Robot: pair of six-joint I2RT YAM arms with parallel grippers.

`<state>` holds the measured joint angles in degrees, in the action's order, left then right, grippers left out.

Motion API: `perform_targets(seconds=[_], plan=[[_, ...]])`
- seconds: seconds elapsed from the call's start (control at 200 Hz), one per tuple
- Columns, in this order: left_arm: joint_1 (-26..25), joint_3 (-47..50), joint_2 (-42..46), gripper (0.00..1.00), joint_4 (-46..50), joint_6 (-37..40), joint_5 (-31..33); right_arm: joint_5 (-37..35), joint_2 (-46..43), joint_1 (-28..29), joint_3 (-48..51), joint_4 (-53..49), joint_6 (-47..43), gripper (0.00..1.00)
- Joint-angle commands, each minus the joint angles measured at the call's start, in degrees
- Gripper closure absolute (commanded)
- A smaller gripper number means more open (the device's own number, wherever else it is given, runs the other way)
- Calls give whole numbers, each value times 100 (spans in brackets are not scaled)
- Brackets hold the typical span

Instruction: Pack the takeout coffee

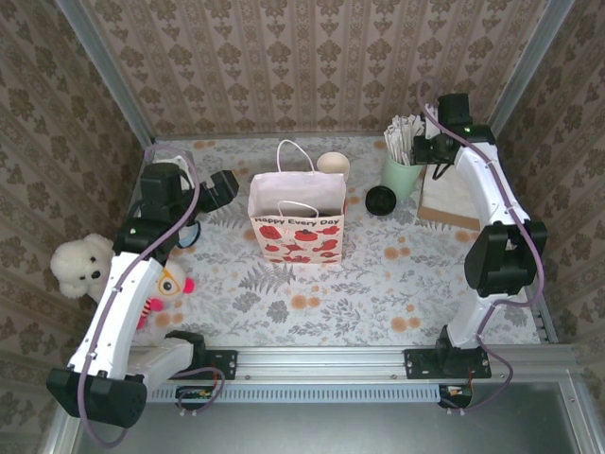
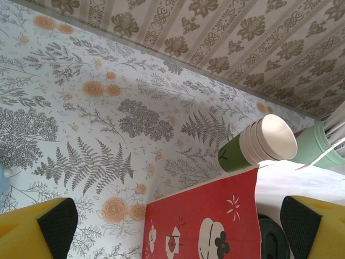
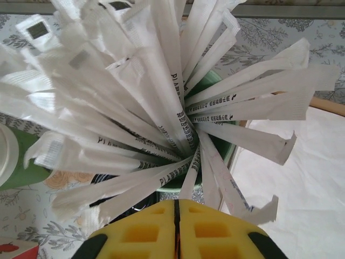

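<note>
Right gripper (image 3: pixel 176 224) closed, yellow pads flat against each other. Hangs right over the fan of paper-wrapped sticks (image 3: pixel 161 108) in the mint cup (image 1: pixel 401 177), near the far right corner of the table (image 1: pixel 378 303). Just left of that cup, touching or nearly so, the takeout coffee (image 1: pixel 382 200): black lid showing from above, clear of the paper bag (image 1: pixel 296 227) to its left. Left gripper (image 2: pixel 178 229) spread wide and empty, beside the bag's left edge, one pad low at either side of the wrist view. Behind the bag, toward the wall, a stack of cream-rimmed cups (image 2: pixel 259 143) standing upright.
</note>
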<state>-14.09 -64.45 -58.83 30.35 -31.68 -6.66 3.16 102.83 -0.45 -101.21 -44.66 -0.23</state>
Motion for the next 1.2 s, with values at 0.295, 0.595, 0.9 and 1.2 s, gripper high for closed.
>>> perform_targets(seconds=[0.295, 0.595, 0.9, 1.2], plan=[[55, -103, -206, 0, -457, 163, -498, 64, -2429, 139, 131, -457, 353, 100], [-300, -341, -375, 0, -629, 366, -589, 2214, -3848, 574, 216, 17, 1335, 100], [-446, -589, -604, 0, -442, 429, -772, 3559, -3701, 1303, 184, -401, 1003, 100], [-463, -347, -480, 0, -452, 218, -579, 3024, -2706, 2521, 124, -282, 584, 100]])
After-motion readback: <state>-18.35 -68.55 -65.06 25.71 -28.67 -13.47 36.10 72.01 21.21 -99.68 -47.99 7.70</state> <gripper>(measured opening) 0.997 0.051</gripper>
